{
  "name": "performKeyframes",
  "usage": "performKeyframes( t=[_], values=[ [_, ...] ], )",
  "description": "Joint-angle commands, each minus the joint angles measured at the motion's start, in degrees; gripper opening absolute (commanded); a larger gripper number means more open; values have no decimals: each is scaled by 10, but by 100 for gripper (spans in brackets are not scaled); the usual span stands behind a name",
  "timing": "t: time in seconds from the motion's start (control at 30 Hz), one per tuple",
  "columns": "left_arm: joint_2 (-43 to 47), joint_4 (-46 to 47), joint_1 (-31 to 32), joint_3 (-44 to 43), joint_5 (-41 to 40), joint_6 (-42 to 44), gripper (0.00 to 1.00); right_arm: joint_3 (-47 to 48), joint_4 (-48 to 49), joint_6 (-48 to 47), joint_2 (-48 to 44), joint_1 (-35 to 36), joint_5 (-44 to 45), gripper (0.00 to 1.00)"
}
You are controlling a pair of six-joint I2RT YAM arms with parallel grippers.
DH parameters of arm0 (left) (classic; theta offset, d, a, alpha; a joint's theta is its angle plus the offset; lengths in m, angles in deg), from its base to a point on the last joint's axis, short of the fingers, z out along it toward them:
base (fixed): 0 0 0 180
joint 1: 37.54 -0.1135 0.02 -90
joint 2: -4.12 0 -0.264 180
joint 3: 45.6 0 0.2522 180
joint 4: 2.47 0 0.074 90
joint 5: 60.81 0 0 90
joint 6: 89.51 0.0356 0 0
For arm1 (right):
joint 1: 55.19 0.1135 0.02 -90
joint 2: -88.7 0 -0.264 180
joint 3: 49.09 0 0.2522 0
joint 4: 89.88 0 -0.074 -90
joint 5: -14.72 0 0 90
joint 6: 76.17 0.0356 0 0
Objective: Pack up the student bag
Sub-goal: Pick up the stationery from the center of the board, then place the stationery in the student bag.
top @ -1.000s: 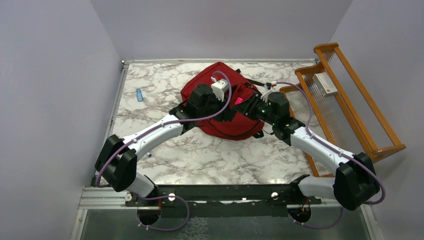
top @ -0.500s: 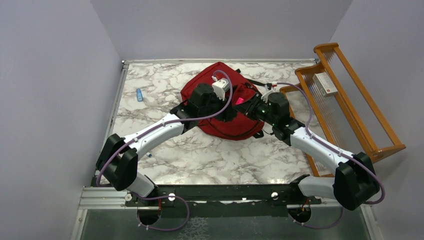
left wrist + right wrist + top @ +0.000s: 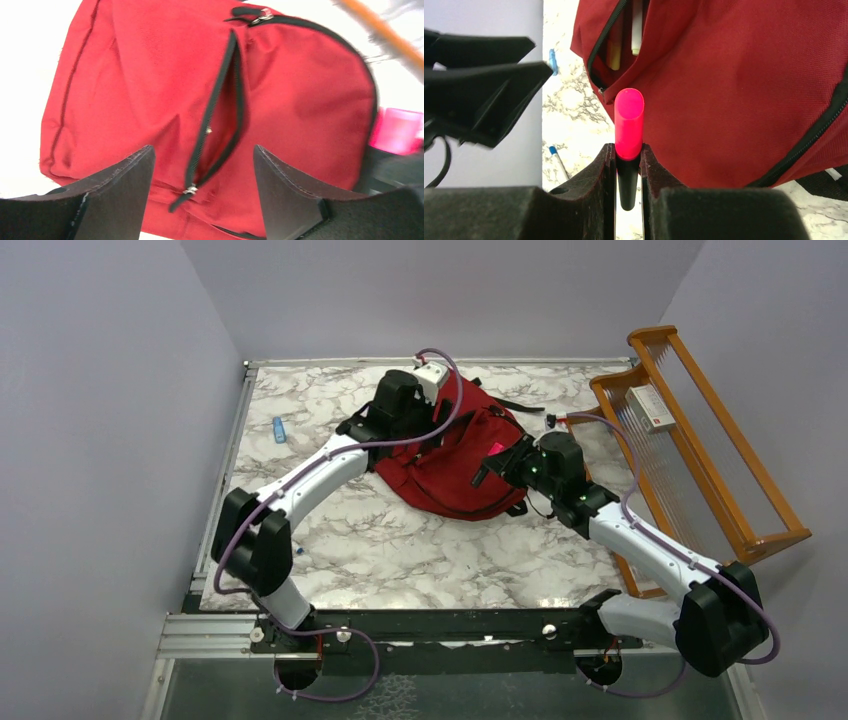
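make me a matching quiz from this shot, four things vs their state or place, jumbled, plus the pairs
1 pink marker
2 left end effector
3 student bag
4 wooden rack

a at the table's right side
b pocket unzipped
c clamped in the right end effector
d open, holding nothing

Pairs: 1-c, 2-d, 3-b, 4-a

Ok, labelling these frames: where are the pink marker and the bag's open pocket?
pink marker (image 3: 629, 120): right wrist view, its pink end.
open pocket (image 3: 224, 120): left wrist view, gap between zipper edges.
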Motion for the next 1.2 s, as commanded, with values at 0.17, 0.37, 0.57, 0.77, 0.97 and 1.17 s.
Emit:
performKeyframes(
  t=[0.17, 0.37, 0.57, 0.77, 0.97, 1.17],
  values=[
    [-122, -70, 4, -72, -108, 152, 75, -9, -22, -16, -19, 0, 11, 0],
    [-159, -69, 9, -96, -183, 176, 72, -10, -22, -19, -19, 0, -11, 0],
    [-184, -66, 12, -125, -233, 189, 59, -17, -13, -14, -20, 0, -24, 0],
    [-188, -39, 14, -141, -253, 196, 57, -2, 11, 7, 12, 0, -57, 0],
    [-192, -34, 14, -154, -251, 201, 48, 22, 56, 42, 66, 0, -92, 0],
    [-173, -34, 18, -145, -219, 179, 33, 92, 55, 75, 146, 0, -99, 1]
  ],
)
